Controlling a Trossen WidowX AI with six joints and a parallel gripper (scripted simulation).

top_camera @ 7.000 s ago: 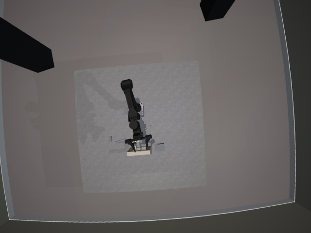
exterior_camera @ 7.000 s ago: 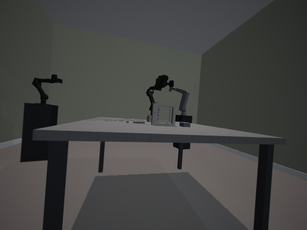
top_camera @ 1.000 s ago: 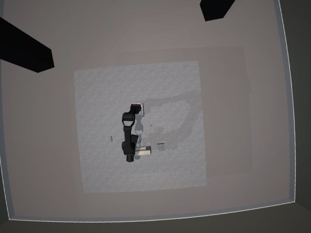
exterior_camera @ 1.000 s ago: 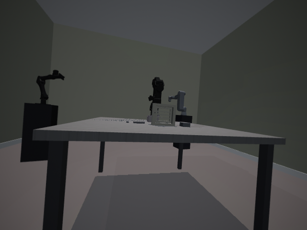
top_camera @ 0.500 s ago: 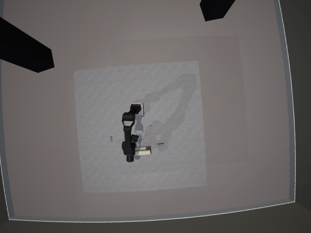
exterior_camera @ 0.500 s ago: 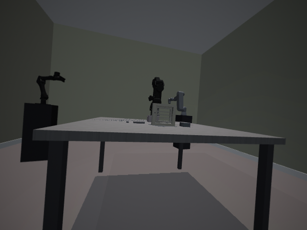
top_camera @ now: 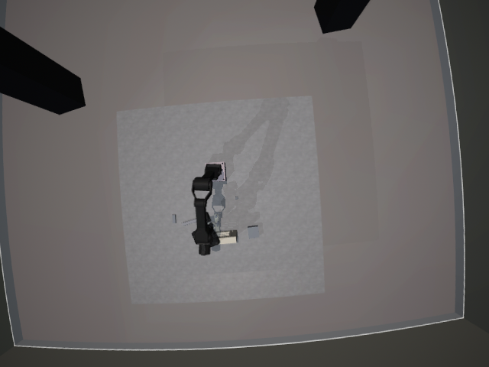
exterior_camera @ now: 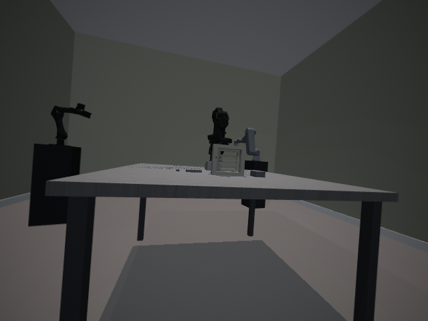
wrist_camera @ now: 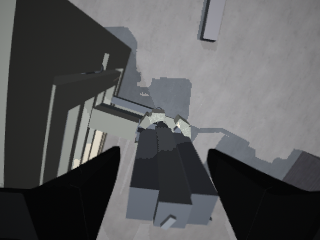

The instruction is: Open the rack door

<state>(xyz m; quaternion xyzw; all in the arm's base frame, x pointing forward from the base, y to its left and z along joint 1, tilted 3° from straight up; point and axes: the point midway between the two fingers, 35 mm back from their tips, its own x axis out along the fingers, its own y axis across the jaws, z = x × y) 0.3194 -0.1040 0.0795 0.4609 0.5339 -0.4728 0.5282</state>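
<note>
So the tool (exterior_camera: 217, 152) (wrist_camera: 164, 153) is open right now, fingers standing well apart but not at full stretch, and it isn't gripping anything. The grey upright handle (wrist_camera: 172, 175) sits between its two fingers, just beside the rack (top_camera: 228, 239) (exterior_camera: 214, 159) (wrist_camera: 65, 30) — plain gap on one side, can't really tell about contact on the other. How far the door is open I can't tell either

Headcount: one rack, one handle in the wrist view, one working arm (top_camera: 200, 221) (exterior_camera: 219, 128) bent over near the rack. On the surface (top_camera: 276, 264) (exterior_camera: 221, 190) (wrist_camera: 270, 75), seen from outside, there's one grey box (top_camera: 253, 231) (exterior_camera: 257, 173) right of the rack and one flat slab (exterior_camera: 193, 170) left of it, plus one tiny block (exterior_camera: 177, 169) further left. Two other arms behind — a black one (exterior_camera: 59, 120) left of the rack, a pale one (exterior_camera: 250, 140) to its right
</note>
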